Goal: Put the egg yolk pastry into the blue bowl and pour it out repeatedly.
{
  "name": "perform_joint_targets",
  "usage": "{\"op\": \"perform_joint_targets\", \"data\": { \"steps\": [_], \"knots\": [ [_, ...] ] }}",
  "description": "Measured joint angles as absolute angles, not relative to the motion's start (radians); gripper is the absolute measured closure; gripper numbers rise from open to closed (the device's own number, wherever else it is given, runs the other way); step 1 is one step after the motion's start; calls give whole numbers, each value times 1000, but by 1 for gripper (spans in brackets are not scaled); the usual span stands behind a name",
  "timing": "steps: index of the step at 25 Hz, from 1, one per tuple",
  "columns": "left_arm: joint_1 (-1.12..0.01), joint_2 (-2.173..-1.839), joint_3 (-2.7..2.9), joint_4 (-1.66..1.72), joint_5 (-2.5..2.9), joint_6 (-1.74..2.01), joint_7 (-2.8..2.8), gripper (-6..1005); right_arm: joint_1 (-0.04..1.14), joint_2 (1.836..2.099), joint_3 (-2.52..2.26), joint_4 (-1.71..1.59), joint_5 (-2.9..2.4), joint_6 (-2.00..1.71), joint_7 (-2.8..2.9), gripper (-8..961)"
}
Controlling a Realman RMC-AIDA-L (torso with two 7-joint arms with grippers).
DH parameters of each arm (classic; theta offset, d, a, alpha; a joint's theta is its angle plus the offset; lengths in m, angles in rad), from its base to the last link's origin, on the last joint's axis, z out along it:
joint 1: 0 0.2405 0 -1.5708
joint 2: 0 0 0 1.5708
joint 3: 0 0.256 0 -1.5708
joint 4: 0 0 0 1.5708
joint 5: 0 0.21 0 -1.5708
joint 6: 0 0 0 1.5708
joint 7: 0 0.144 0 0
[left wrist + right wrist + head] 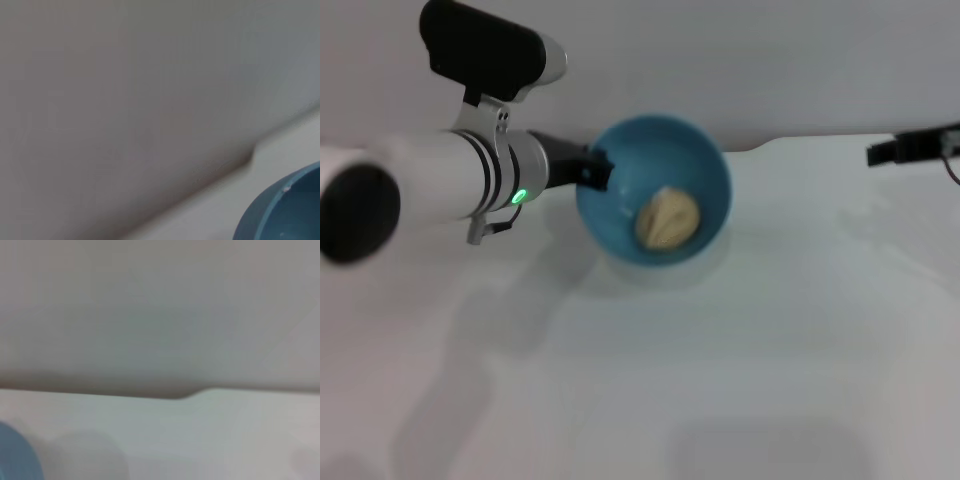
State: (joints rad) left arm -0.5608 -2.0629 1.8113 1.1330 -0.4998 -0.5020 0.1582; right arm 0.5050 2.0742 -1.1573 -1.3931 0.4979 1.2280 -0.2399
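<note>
The blue bowl is round, smooth and shiny, and it is tipped so its open side faces the head camera. The egg yolk pastry sits inside it, low down against the bowl's wall. It is a small, pale tan lump with a soft, dull, doughy look.

The left gripper is black and clamps the bowl's rim on the side nearest the arm, holding the bowl above the white table. The table is flat and plain, and the bowl's soft shadow lies under it.

The right gripper is thin and dark. It hangs at the far right edge, well apart from the bowl. I cannot tell if it is open or closed.
</note>
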Motion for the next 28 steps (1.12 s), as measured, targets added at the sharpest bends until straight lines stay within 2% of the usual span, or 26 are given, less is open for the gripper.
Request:
{"op": "perform_joint_targets", "data": {
  "steps": [9,14,28],
  "knots": [
    [-407,-2066,2023,996,-426,262,159,978,429,2068,-954,-1235,815,1218,-425,512],
    [-424,-2076,2153,738,-431,763,284,978,412,2068,-897,-1188,853,1218,-450,512],
    [-489,-2079,2338,681,-662,885,716,974,418,2068,-868,-1069,921,1216,-529,514]
  ]
}}
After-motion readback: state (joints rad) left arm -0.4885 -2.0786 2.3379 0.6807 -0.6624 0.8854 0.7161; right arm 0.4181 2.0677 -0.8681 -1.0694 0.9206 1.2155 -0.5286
